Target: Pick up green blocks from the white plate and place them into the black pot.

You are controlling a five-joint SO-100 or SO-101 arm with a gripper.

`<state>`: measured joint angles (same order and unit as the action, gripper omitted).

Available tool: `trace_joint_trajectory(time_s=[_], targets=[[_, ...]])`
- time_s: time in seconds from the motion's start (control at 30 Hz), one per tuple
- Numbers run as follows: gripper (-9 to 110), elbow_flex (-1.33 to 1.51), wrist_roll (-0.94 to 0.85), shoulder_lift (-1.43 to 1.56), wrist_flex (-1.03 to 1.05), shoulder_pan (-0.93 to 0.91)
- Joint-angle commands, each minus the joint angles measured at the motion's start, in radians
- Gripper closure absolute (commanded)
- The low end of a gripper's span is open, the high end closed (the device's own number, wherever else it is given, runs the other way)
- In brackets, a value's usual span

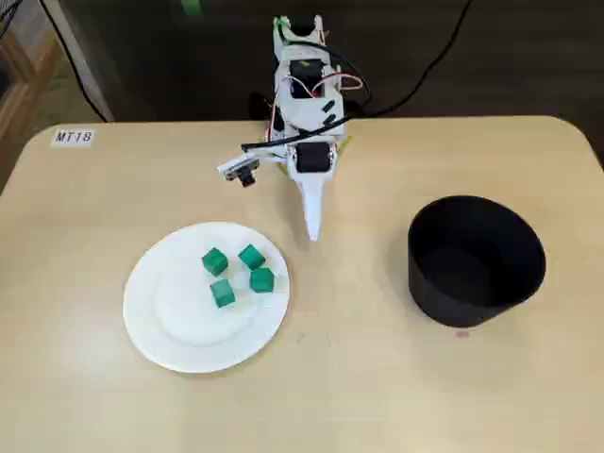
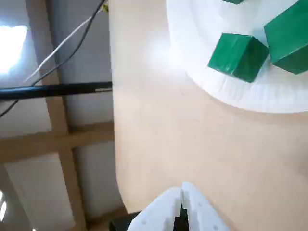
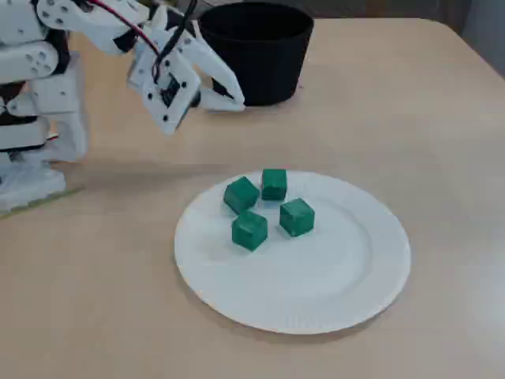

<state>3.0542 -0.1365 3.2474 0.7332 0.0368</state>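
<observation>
Several green blocks (image 1: 238, 273) (image 3: 268, 207) lie clustered on the white plate (image 1: 165, 321) (image 3: 347, 292); the wrist view shows two of them (image 2: 238, 55) at its top right on the plate rim (image 2: 250, 96). The black pot (image 1: 475, 260) (image 3: 256, 47) stands upright, and I see nothing inside it. My white gripper (image 1: 312, 229) (image 3: 237, 99) (image 2: 183, 199) hangs between plate and pot, above the table, shut with nothing in it. It is clear of the plate edge.
The arm's base (image 1: 302, 66) (image 3: 31, 118) sits at the table's back edge in a fixed view. A label reading MT18 (image 1: 73, 138) is stuck at the far left corner. A small pink mark (image 1: 461, 332) lies by the pot.
</observation>
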Motion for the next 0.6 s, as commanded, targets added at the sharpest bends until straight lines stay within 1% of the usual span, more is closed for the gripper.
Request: trace_joint_trajectory(time_s=[0.0,0.3,0.47,0.57], targets=[[104,-0.838,0.012,-0.657,0.187,-0.206],[104,-0.838,-0.011,-0.63,0.209,-0.21],[104,-0.836,0.014,-0.618,0.219,-0.206],[104,-0.833,0.023,-0.623,0.225,-0.236]])
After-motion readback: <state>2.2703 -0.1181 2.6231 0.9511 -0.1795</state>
